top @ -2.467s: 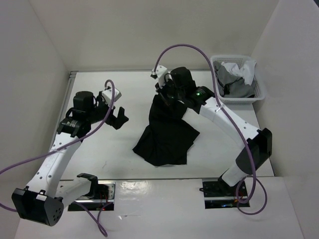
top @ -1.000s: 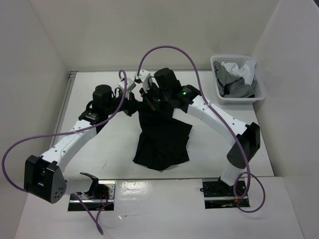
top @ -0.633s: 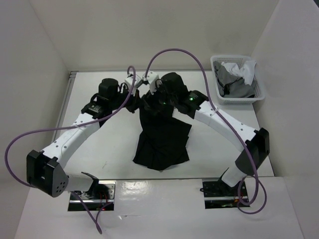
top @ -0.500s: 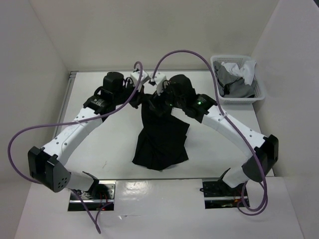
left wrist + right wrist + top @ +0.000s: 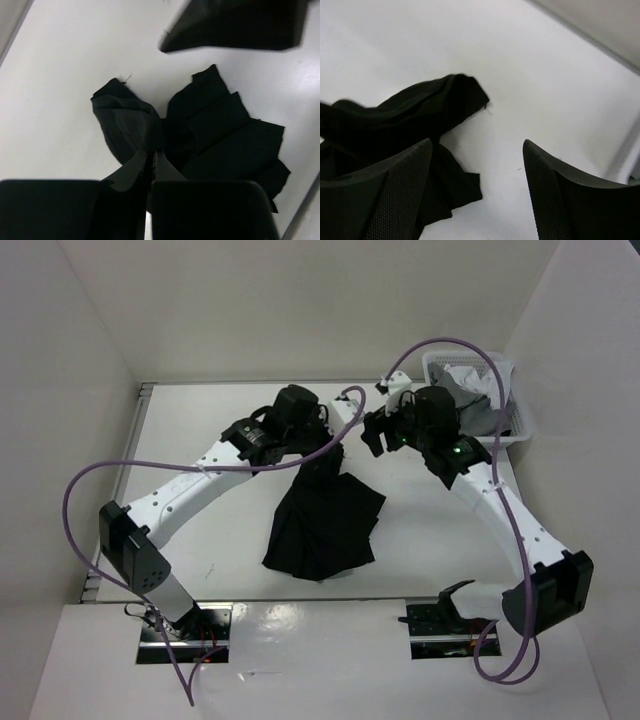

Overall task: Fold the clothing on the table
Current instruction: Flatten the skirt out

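Boxed in by plain off-white walls (image 5: 70, 360) on left, back and right. Soft, even light; faint glare on glossy white panel (image 5: 320, 660) along near edge. White plastic basket (image 5: 515, 430) in far right corner, grey and white clothes (image 5: 478, 390) heaped inside.

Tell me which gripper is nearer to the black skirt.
Left. The left gripper is shut on the skirt at its bunched upper end; the right gripper stands open off to its right, holding nothing.

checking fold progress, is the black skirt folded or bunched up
Bunched, not folded: the black skirt fans out crumpled, one end pinched in the shut left gripper.
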`<state>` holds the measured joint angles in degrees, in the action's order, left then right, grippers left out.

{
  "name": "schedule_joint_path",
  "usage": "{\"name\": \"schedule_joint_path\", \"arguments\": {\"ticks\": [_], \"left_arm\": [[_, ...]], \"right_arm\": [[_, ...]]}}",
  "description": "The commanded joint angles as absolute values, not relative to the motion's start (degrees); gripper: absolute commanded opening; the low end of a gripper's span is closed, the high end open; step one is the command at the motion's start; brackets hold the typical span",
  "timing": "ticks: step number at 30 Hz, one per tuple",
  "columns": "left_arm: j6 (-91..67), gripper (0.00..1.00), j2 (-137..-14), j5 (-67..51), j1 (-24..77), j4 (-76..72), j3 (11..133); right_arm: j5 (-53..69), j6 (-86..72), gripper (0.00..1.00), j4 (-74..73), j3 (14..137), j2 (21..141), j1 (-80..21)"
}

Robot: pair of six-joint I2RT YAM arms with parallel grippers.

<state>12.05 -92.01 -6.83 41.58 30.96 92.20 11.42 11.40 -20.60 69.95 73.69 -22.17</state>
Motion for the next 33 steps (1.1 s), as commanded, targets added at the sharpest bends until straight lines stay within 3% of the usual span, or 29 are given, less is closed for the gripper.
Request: {"name": "schedule_joint_path", "arguments": {"ticks": [1,5,8,11,15,21,33], "left_arm": [[13.1,0.0,-91.8,-9.6,44.1,33.5,99.4],[13.2,0.0,-86.4,-12.2,44.1,34.3,102.4],[13.8,0.0,-77.0,-17.1,42.3,32.4,96.7],[13.8,0.0,-65.2,-25.8,33.3,27.3,82.1],[15.9,0.0,-56.5,-25.8,28.0,28.9,67.6],[15.2,0.0,-55.0,-22.4,24.5,29.4,56.4],[9.4,0.0,-70.7,-10.6,20.7,29.4,57.3]], "right_arm": [[10.8,10.8,0.78,-17.7,69.1,67.8,-18.6],[9.4,10.2,0.81,-17.7,67.2,64.2,-16.6],[9.4,10.2,0.83,-17.7,67.2,63.5,-15.5],[11.2,10.2,0.84,-18.3,67.2,65.2,-15.5],[14.5,10.2,0.84,-19.6,69.1,68.9,-16.0],[14.5,12.6,0.84,-21.9,71.5,76.0,-23.0],[12.2,17.8,0.83,-24.2,70.3,89.4,-27.3]]}}
